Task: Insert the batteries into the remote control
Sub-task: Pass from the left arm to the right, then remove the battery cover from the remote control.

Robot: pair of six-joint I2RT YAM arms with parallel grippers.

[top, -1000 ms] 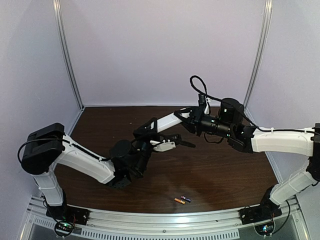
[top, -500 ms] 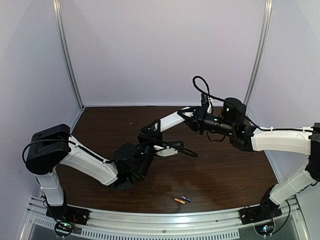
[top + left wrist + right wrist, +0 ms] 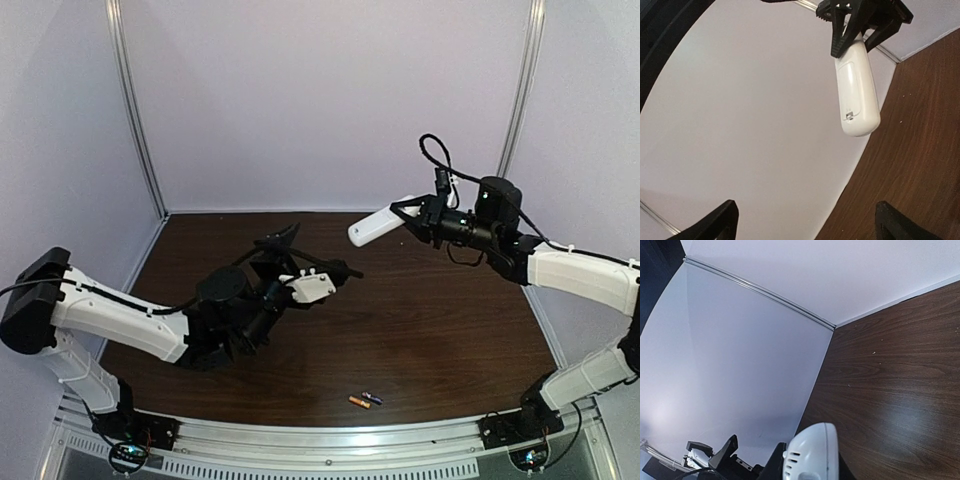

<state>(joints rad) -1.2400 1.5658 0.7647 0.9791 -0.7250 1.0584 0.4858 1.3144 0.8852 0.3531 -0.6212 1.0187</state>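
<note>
up in the right half of the overhead view, the right gripper (image 3: 410,218) is pinching one end of the remote (image 3: 378,228). it holds the remote in the air above the table (image 3: 450,330), with the free end slanting down toward the left of the frame. left of centre, the left gripper (image 3: 322,252) sits lower. its two dark fingers are spread wide with nothing between them, and it is clear of the remote.

from the left wrist view the remote hangs at the upper right, gripped at its top end by black fingers. its plain white side shows a panel outline and a small catch near the rounded lower end. the left fingertips (image 3: 722,220) show near the bottom corners, far apart.

from the right wrist view only the rounded end of the remote shows at the bottom edge, with a few short slots on it.

the batteries (image 3: 366,399) lie together on the table at the bottom centre of the overhead view, orange beside purple-blue, well apart from both grippers.
</note>
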